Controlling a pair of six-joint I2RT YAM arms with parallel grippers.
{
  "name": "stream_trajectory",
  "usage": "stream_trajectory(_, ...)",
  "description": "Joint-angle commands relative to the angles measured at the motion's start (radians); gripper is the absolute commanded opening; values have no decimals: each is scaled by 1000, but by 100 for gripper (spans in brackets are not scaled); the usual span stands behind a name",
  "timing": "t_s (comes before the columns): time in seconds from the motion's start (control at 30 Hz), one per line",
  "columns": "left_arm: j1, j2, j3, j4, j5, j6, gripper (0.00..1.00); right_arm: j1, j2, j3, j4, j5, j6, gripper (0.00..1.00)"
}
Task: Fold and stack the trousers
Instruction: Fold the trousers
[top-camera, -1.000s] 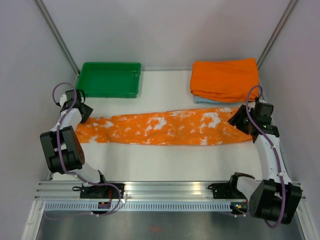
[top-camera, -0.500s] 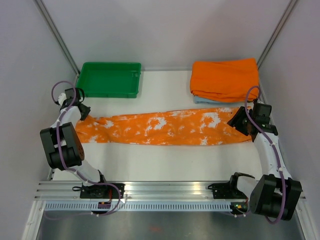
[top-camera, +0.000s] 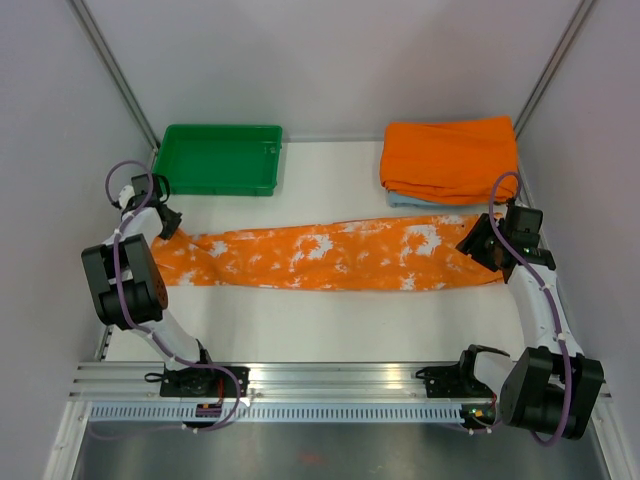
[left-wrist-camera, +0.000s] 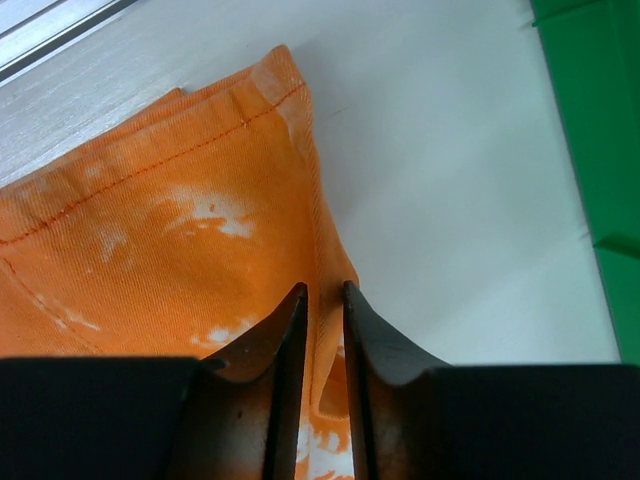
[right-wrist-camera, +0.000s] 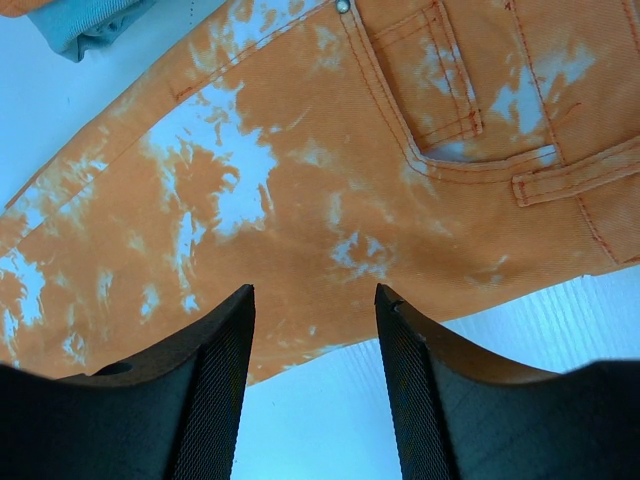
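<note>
step in hand, as i read it: get both ends pinched so the trousers (top-camera: 330, 257) can be folded end over end.

left claw (left-wrist-camera: 322, 292) is nearly together, nipping a thin raised ridge of cloth at the far edge of the leg end, just inboard of the hem stitching. right claw (right-wrist-camera: 313, 295) has its jaws apart over the waist end, near the front pocket (right-wrist-camera: 470, 100). nothing sits between them, and i can't tell if the tips touch the cloth.

to do it well:
- right should go for the waist edge, not mid-panel, and take all layers w/ a deep bite.
- left's hold looks slim, only a ridge, so it could slip. lift slow.
- raise both ends level and keep the cloth lightly taut, then carry one end over onto the other.
- mind the stack just behind the waist end.

the trousers lie long across the mid counter (top-camera: 330, 320), leg end left, waist right. they read as one narrow band, so prob. one leg lies over the other, but not sure. they're orange twill w/ white blotchy splashes and orange seams, mostly flat w/ a few soft wrinkles.

the plain orange folded cloth (top-camera: 450, 155) sits on the light blue folded cloth (top-camera: 405, 201) at the far right. the stack is near the waist end, w/ a strip of counter between. the green tray (top-camera: 220, 190) is at the far left, apart from the cloth.
</note>
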Motion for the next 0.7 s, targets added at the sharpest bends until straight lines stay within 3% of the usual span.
stream_trajectory(0.0, 6, 12, 30, 35, 15, 4, 29, 4, -17, 1, 18, 23, -12, 58)
stream_trajectory(0.07, 6, 16, 27, 49, 25, 4, 29, 4, -16, 7, 15, 25, -12, 57)
stream_trajectory(0.17, 6, 19, 30, 63, 62, 11, 5, 4, -16, 15, 9, 45, -15, 56)
stream_trajectory(0.2, 6, 18, 33, 61, 73, 12, 3, 4, -17, 15, 12, 56, -15, 55)
stream_trajectory(0.4, -6, -25, 42, 48, 88, -27, 2, 4, -57, 21, 4, 114, 0, 53)
stream_trajectory(0.67, -14, -100, 53, -71, -80, -32, 2, 4, -51, 11, 10, 90, -3, 52)
